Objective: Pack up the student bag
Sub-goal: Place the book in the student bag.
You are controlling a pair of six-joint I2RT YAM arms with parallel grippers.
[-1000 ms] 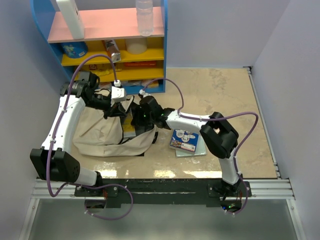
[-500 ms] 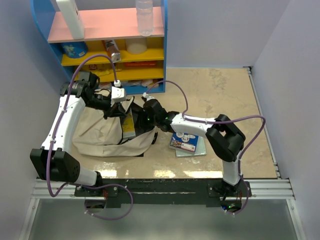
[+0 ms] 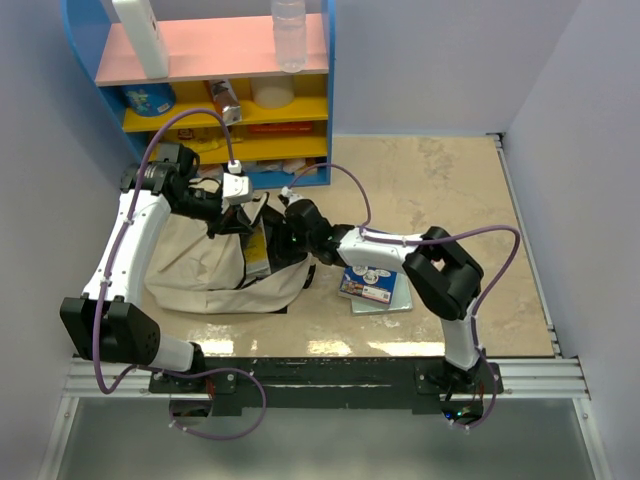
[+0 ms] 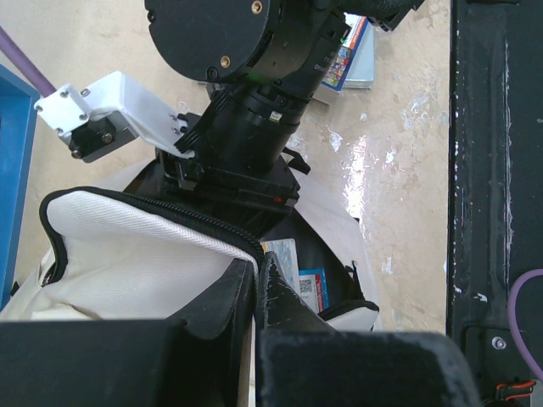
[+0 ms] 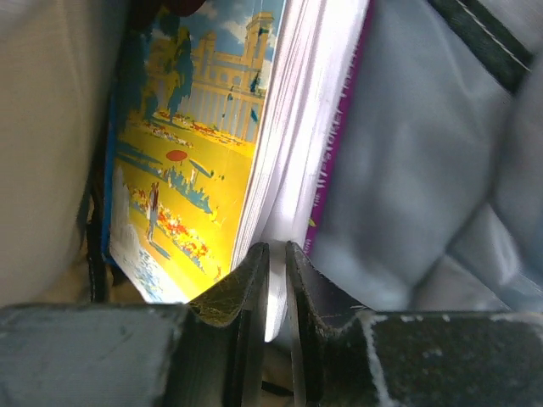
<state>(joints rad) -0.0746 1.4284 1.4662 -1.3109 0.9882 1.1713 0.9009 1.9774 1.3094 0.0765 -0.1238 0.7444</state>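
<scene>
Although most of the worktop [image 3: 440, 190] is bare, its left side is taken up by the bag [image 3: 195, 265], which is laid on its side with the cream body spread to the left and the black-zippered mouth turned to the right. The upper edge of that mouth is pinched by the left pincer [image 4: 257, 270], whose jaws are closed on the zipper hem, so the opening is held up. The right pincer [image 5: 276, 250] is pushed into the opening from the right. Its jaws are drawn almost together, and the white page edge of a book [image 5: 182, 153] is seen behind the narrow gap between them. The book's yellow cover, printed with a building and blue sky, is seen against cream fabric on one side. Grey lining is seen on the other, and a purple printed strip runs along the pages there. Just to the right of the bag, a small stack of books [image 3: 372, 283] is laid flat on the worktop. A shelf unit [image 3: 200, 55] is set at the far left, behind the bag.
</scene>
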